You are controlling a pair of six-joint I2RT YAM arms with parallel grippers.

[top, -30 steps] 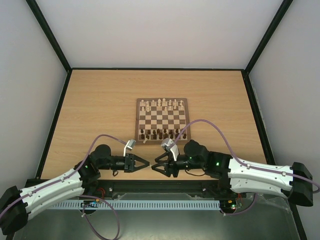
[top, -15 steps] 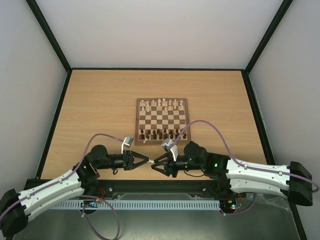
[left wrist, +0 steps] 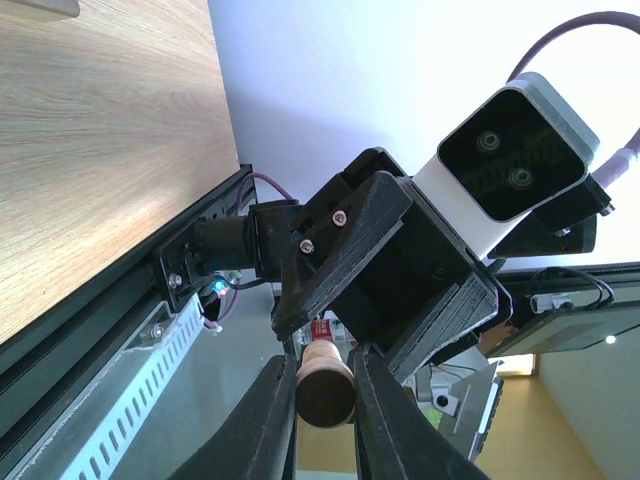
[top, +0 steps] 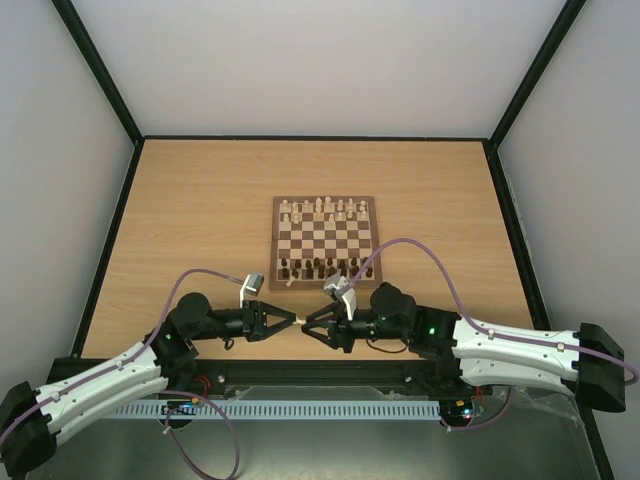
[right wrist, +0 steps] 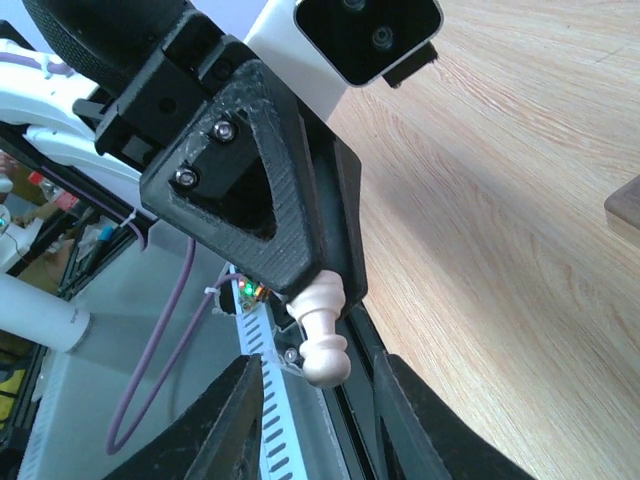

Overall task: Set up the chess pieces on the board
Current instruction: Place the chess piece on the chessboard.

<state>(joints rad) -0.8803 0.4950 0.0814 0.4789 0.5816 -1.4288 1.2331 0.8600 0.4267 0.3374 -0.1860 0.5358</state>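
- The left pincer (top: 292,319) is clamped tight on a little pale pawn (right wrist: 322,335), up off the bench (top: 200,220).
- The right pincer (top: 308,323) faces it tip to tip, fingers apart on both sides of the pawn (not touching it).
- The board (top: 325,201) lies just beyond, more pale pieces (top: 318,207) along its far side.
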